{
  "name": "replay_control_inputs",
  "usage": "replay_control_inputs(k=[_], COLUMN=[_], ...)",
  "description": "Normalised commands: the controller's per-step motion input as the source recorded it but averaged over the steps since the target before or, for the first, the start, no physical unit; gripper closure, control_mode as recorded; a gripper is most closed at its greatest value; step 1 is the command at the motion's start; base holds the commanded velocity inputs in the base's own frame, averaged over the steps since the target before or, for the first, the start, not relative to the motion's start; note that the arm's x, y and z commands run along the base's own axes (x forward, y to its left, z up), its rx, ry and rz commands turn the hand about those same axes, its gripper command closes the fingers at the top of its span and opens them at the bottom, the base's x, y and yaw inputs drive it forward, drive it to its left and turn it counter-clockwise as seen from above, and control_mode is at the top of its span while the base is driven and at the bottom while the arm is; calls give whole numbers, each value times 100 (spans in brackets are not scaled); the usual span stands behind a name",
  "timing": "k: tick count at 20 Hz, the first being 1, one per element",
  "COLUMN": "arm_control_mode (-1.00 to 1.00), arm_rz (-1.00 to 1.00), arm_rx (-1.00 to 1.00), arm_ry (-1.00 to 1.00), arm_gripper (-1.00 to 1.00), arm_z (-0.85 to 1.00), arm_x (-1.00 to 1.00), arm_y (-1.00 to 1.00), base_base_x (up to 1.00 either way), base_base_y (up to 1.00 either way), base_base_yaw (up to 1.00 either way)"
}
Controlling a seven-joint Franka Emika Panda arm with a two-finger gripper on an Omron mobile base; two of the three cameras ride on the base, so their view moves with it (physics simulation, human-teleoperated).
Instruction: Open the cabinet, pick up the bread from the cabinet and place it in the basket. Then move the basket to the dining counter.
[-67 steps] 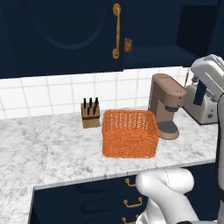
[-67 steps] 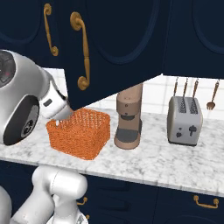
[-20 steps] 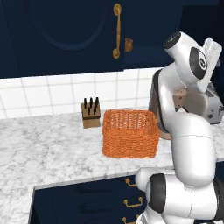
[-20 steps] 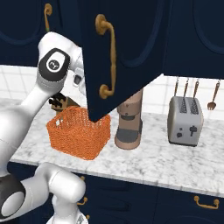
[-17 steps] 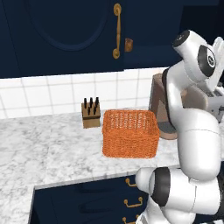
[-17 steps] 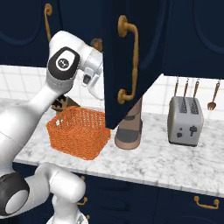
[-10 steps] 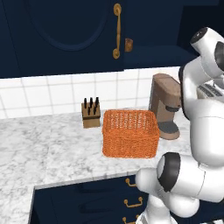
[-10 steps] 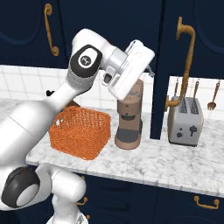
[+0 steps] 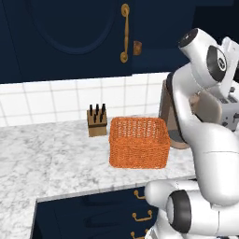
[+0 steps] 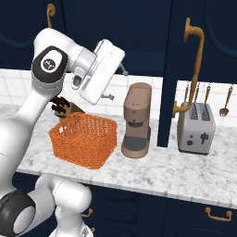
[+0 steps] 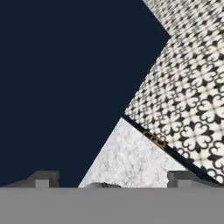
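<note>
The cabinet's right door (image 10: 169,69) stands swung out, edge-on, with its brass handle (image 10: 192,65) facing right; the left door (image 9: 70,32) is closed. A small brown thing (image 9: 137,47), probably the bread, sits inside just right of the left door. The orange basket (image 9: 139,142) (image 10: 83,139) rests on the marble counter with nothing in it. My gripper (image 10: 123,69) hangs above the basket and left of the open door, touching nothing. In the hand view my gripper (image 11: 113,179) is open, its fingertips (image 11: 43,177) far apart with nothing between. The dining counter is out of view.
A wooden knife block (image 9: 96,121) stands behind the basket on the left. A brown coffee machine (image 10: 137,120) is right of the basket, and a toaster (image 10: 196,127) lies beyond the open door. Drawers with brass pulls (image 9: 142,217) run under the counter.
The right door swung from half open to fully out at the right. In the last half second my hand drew back left, away from the door's handle.
</note>
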Motion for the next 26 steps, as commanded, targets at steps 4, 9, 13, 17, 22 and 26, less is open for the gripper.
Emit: replay_control_inputs(k=[4, 9, 13, 17, 22, 26], arm_control_mode=[-100, -100, -100, -100, -100, -100], arm_rz=[45, 53, 55, 50, 50, 38], arm_rx=[-18, -26, -33, -33, -26, -2], arm_ry=[22, 34, 41, 46, 45, 36], arm_gripper=[-100, -100, -100, -100, -100, -100], arm_z=[5, 24, 31, 31, 47, 64], arm_x=[-35, -27, -8, 0, 12, 67], arm_y=[100, 100, 76, 59, 43, 41], base_base_x=[0, 0, 0, 0, 0, 0], base_base_y=[0, 0, 0, 0, 0, 0], base_base_yaw=[0, 0, 0, 0, 0, 0])
